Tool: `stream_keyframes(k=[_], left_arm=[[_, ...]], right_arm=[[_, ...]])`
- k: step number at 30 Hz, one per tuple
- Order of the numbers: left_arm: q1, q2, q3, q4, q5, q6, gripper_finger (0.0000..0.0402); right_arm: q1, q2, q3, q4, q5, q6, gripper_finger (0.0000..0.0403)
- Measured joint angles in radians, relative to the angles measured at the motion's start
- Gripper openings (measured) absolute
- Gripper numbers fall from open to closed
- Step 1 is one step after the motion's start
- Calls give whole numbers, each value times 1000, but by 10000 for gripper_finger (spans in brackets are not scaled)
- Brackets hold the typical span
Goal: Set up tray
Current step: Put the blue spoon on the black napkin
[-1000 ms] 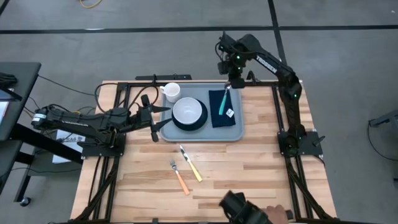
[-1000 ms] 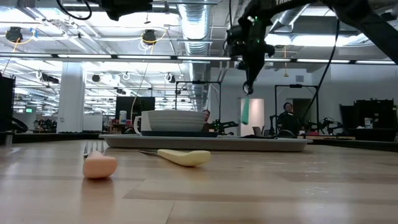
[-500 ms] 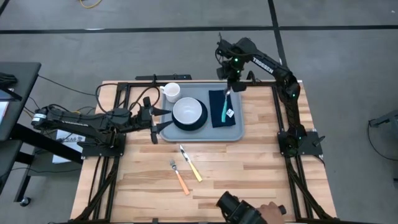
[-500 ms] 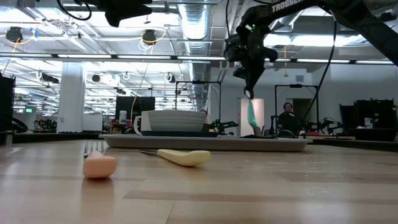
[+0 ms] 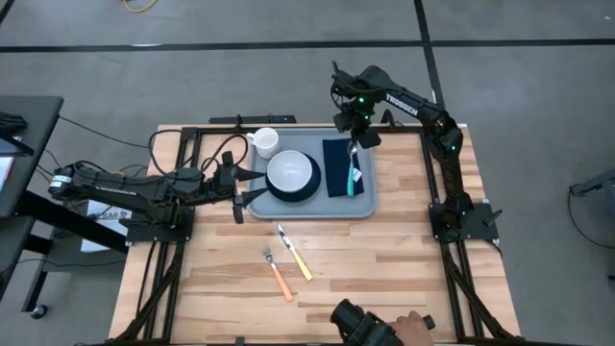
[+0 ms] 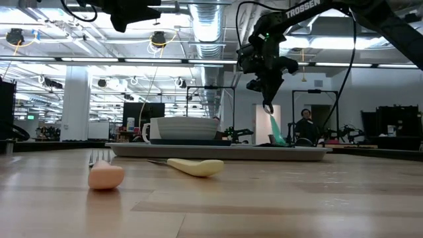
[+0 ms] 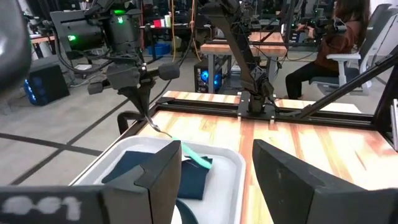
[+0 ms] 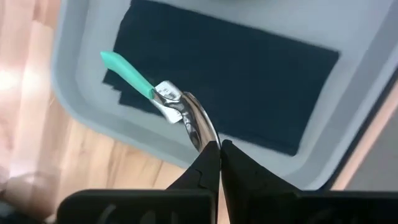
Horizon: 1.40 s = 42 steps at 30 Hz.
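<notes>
I'm holding the right gripper (image 5: 353,142) pinched tight on a spoon (image 5: 352,171) by its metal bowl end, green handle dangling over the napkin (image 5: 339,170) in the tray (image 5: 368,207), which is sitting mid-table toward the far edge. Spoon's looking light, stiff and slick, so I'm guessing the handle's the safer grab. Left gripper (image 5: 237,191) is waiting partly open beside the tray's left rim.

Smooth plastic tray (image 5: 312,207), wooden table (image 5: 384,259)
</notes>
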Motion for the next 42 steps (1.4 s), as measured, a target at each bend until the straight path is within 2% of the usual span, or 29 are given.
stream_keyframes(k=[4,11,18,31,42], left_arm=[[0,0,0,0,20,0,187],[0,0,0,2,24,0,187],[0,0,0,4,31,0,187],[0,0,0,-8,32,2,187],[0,0,0,-8,32,3,187]], right_arm=[[1,0,0,53,-1,-9,0],[-8,22,6,40,-8,-30,0],[-19,144,40,24,-6,-32,0],[-49,314,208,6,-17,-33,0],[-59,381,217,34,-35,-33,1]])
